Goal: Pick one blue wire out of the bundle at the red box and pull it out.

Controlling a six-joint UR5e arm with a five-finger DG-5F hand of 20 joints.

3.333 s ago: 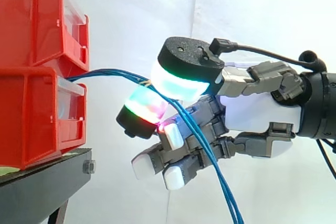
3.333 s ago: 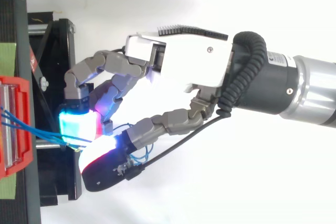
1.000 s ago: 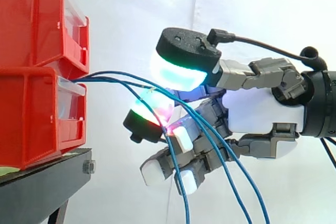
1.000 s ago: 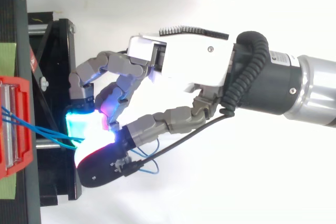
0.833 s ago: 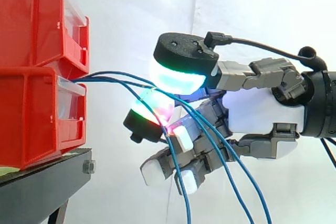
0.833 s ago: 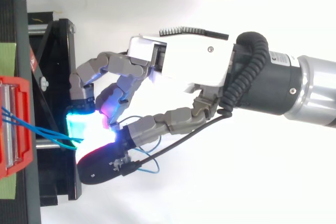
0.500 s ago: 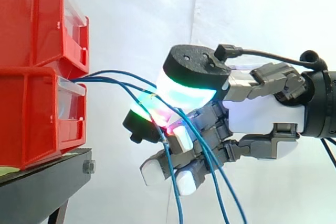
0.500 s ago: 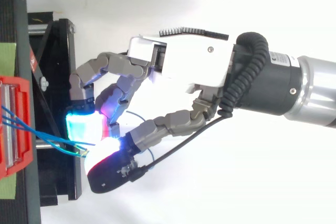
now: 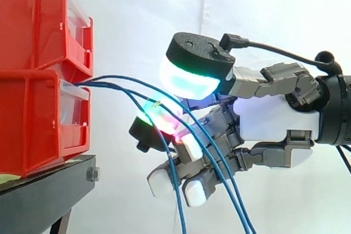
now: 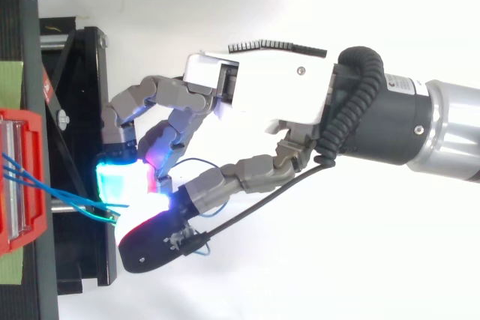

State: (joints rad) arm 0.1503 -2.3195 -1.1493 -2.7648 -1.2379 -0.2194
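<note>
Wires (image 9: 98, 82), blue, thin and limp, are seen leaving the front of the lower red box (image 9: 38, 119) at the edge of the black stand (image 9: 49, 187) and drooping past the hand (image 9: 269, 119). Whether one is gripped cannot be told. Little weight and a slippery jacket are expected, so a single strand is best taken near the box.

A black stand (image 9: 46, 187) sits lower than the hand (image 9: 271, 119), out in front of it. A lower red bin (image 9: 38, 119) rests directly on it, with a second red bin (image 9: 38, 20) stacked on top.
</note>
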